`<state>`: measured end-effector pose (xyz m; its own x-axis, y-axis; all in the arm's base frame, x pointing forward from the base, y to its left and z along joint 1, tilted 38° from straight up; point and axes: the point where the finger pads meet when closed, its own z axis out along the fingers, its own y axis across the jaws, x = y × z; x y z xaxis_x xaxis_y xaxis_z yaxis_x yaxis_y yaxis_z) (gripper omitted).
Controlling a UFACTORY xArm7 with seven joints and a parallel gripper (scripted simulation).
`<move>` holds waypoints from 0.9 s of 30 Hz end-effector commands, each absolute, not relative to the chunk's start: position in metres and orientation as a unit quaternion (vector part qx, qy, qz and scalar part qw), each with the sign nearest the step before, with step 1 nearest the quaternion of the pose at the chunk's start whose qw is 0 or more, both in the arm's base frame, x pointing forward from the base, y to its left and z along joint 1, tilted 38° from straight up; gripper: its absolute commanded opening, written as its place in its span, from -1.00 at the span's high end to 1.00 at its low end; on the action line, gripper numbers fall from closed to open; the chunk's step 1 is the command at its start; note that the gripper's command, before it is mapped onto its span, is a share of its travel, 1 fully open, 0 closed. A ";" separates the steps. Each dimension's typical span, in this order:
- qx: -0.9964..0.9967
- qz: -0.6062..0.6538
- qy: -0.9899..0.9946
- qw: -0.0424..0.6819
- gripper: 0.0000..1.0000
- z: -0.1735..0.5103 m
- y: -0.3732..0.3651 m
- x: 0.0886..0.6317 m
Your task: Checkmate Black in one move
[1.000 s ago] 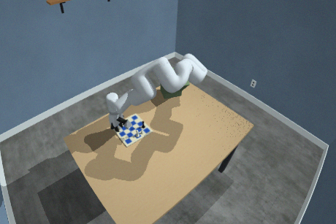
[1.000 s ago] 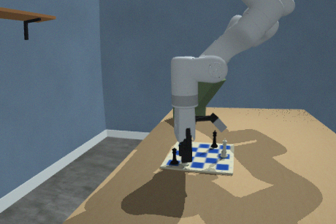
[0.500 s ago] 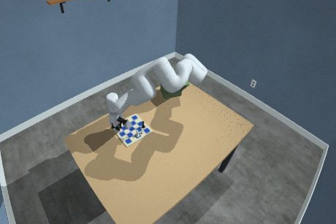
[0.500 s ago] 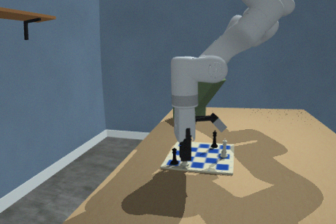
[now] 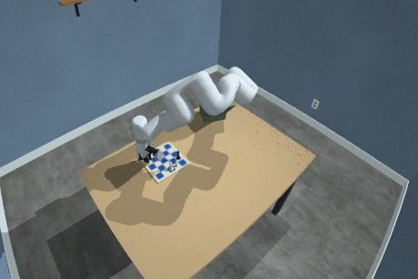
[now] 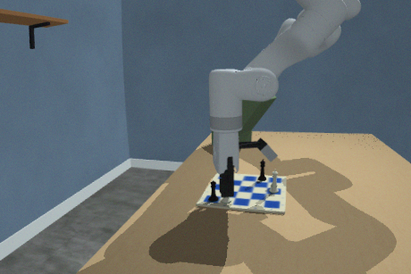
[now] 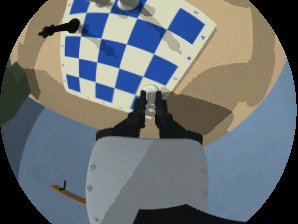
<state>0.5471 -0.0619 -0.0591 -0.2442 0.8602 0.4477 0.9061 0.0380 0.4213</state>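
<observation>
- A small blue-and-white chessboard (image 6: 248,206) lies near one edge of a tan table (image 5: 254,178); wide bare tabletop spreads beyond it.
- The gripper (image 7: 152,108) points straight down over a square on the board's edge, fingers closed tight on a pale white piece (image 7: 152,91).
- The fingers hide most of that piece, so its type is unclear.
- Black pieces (image 6: 262,170) and another white piece (image 6: 274,181) stand elsewhere on the board.
</observation>
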 end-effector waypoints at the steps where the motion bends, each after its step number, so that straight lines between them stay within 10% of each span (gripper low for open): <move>1: -0.614 -0.323 -0.719 0.033 1.00 -0.058 -0.064 0.548; 27: -0.614 -0.323 -0.719 0.033 1.00 0.020 -0.114 0.514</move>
